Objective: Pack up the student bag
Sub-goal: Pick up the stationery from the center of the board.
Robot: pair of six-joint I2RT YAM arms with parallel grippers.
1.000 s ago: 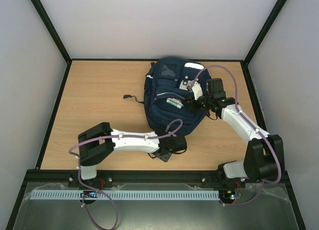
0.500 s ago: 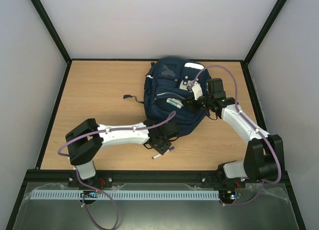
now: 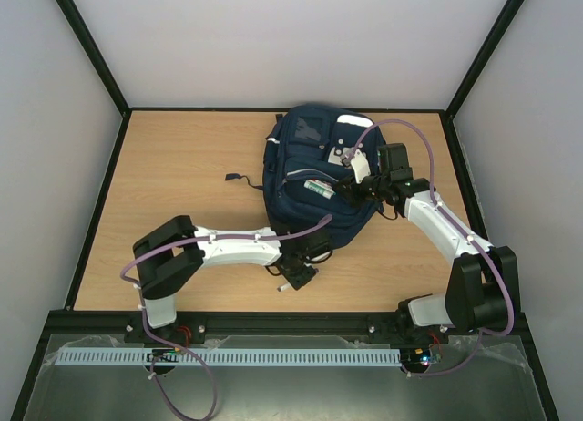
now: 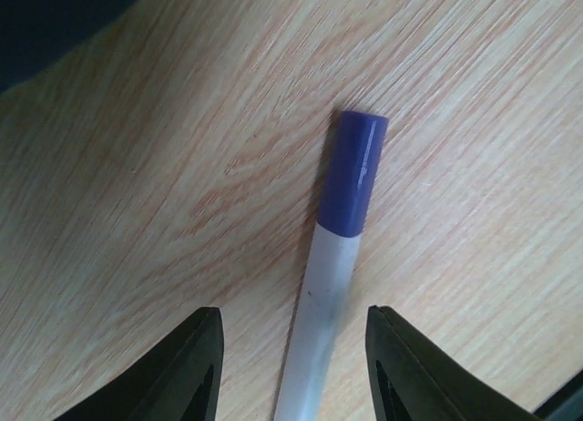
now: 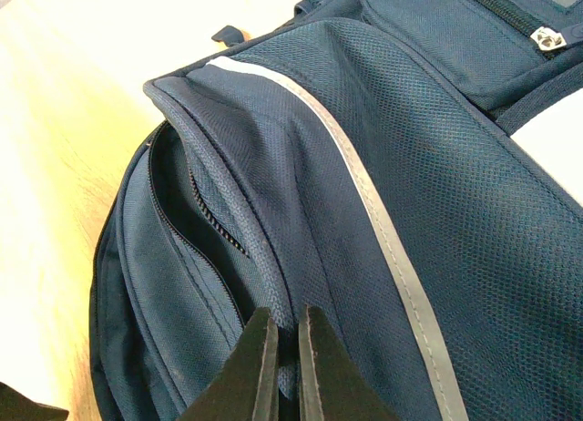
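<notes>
The student bag [image 3: 305, 166], navy with pale stripes, lies at the back centre of the table; its front pocket is unzipped [image 5: 196, 220]. My right gripper [image 3: 351, 189] is shut on a fold of the bag's fabric beside that zipper opening [image 5: 287, 319]. A white pen with a purple cap [image 4: 339, 248] lies on the wood just in front of the bag [image 3: 283, 288]. My left gripper [image 3: 297, 275] hovers low over it, open, with one finger on each side of the white barrel [image 4: 293, 317] and not touching it.
A green-and-white item [image 3: 316, 186] sticks out of the bag's open pocket. A dark strap [image 3: 239, 179] trails left from the bag. The black frame rail [image 3: 273, 319] runs along the table's near edge, just in front of the pen.
My left arm has pulled back leftward from the bag's front and settled over the pen, its jaws narrowing a little. The right arm and the bag have not moved.
</notes>
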